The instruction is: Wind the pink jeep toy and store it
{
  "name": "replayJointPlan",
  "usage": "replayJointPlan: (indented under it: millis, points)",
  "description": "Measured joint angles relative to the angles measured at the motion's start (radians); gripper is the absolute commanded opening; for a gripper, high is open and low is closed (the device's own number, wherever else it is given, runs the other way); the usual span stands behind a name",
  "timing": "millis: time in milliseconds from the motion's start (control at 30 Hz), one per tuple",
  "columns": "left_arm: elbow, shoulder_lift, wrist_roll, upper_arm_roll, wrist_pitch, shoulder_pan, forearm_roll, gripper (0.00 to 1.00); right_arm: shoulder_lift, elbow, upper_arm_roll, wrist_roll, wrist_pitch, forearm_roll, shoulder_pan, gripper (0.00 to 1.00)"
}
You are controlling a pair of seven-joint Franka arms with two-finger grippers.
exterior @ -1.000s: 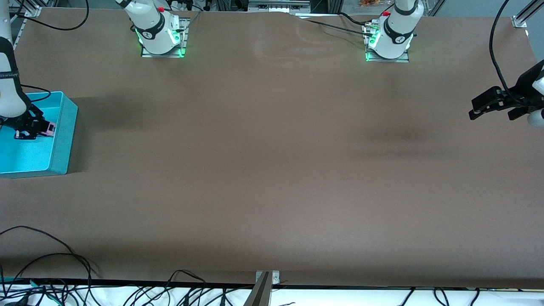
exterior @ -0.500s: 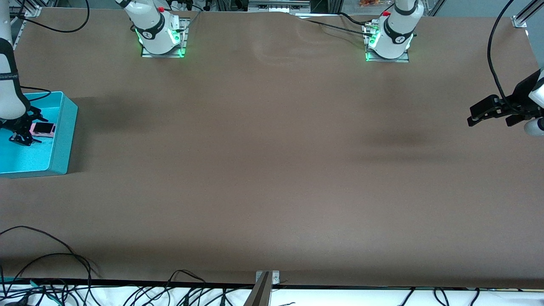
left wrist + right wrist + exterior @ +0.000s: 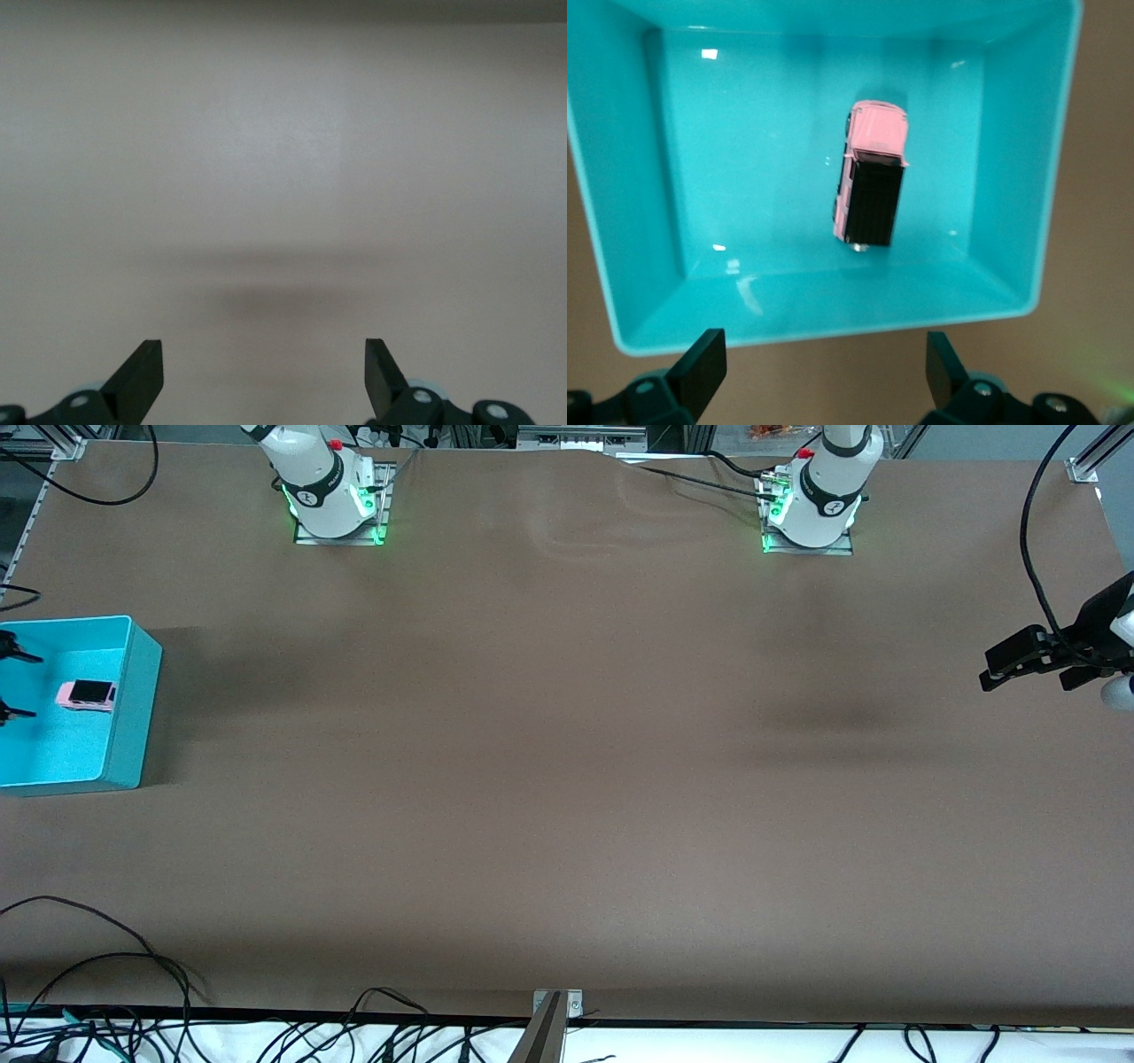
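The pink jeep toy (image 3: 86, 694) stands on its wheels on the floor of a teal bin (image 3: 133, 717) at the right arm's end of the table. In the right wrist view the jeep (image 3: 870, 186) shows its black roof and pink hood inside the bin (image 3: 833, 320). My right gripper (image 3: 11, 680) is open and empty, up over the bin's outer edge, apart from the jeep; it also shows in the right wrist view (image 3: 824, 367). My left gripper (image 3: 997, 664) is open and empty over bare table at the left arm's end, seen in the left wrist view (image 3: 261, 376).
The brown table mat (image 3: 567, 779) fills the middle. The arm bases (image 3: 332, 496) stand along the edge farthest from the front camera. Loose black cables (image 3: 106, 957) lie at the edge nearest the front camera.
My right gripper opened, let go of the pink jeep toy and rose away from it; the jeep now rests in the bin. The left gripper barely moved.
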Motion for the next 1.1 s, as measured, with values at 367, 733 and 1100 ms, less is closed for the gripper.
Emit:
replayJointPlan:
  millis: [367, 733, 1100]
  points:
    - [0.001, 0.0, 0.0, 0.0, 0.0, 0.001, 0.0, 1.0, -0.021, 0.205, 0.026, -0.104, -0.29, -0.016, 0.006, 1.0]
    - [0.002, 0.0, 0.0, -0.003, 0.0, 0.001, 0.0, 1.0, -0.168, 0.189, 0.102, -0.234, -0.316, -0.028, 0.011, 1.0]
    - [0.006, -0.004, 0.0, -0.001, -0.005, 0.001, 0.0, 1.0, -0.324, 0.074, 0.127, -0.316, -0.164, -0.059, 0.147, 1.0]
